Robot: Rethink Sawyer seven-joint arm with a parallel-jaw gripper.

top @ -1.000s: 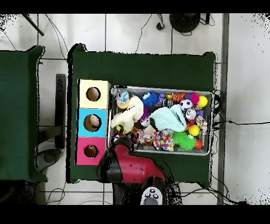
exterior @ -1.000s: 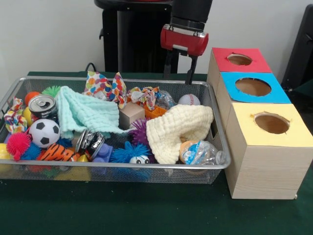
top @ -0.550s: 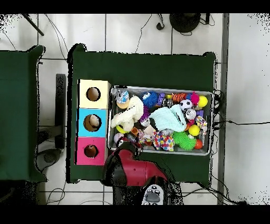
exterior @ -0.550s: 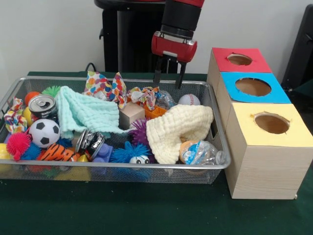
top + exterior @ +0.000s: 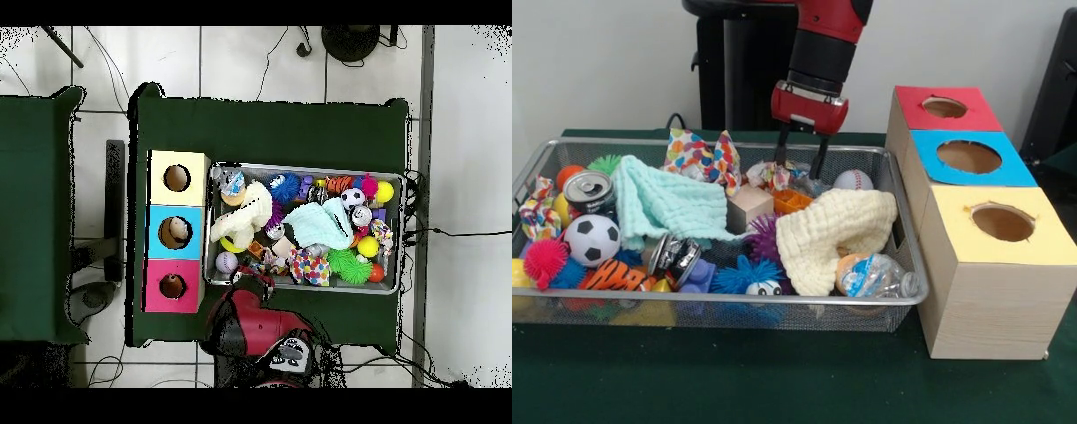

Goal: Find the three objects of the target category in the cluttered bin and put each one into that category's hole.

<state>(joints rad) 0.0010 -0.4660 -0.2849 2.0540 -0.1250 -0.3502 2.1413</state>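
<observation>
Over the last second the gripper (image 5: 800,162) has travelled from beside the red box (image 5: 943,109) toward eight o'clock in the front view and dropped lower, so its two fingers, spread apart and empty, now hang just inside the far rim of the wire bin (image 5: 905,238). That reads as the end of a return trip and the start of another search pass, not a delivery. The target category cannot be told from the frames. Directly below the fingertips lies a crumpled multicoloured cloth (image 5: 771,173) with an orange piece (image 5: 791,200) at its six o'clock, and a baseball (image 5: 853,180) sits at about three o'clock, near but not touching. The cream cloth (image 5: 834,231) at five o'clock covers part of the pile and may hide candidates. From above, the arm overhangs the bin's edge near the baseball (image 5: 227,262), while the blue box (image 5: 177,233) seems to hold something already.
</observation>
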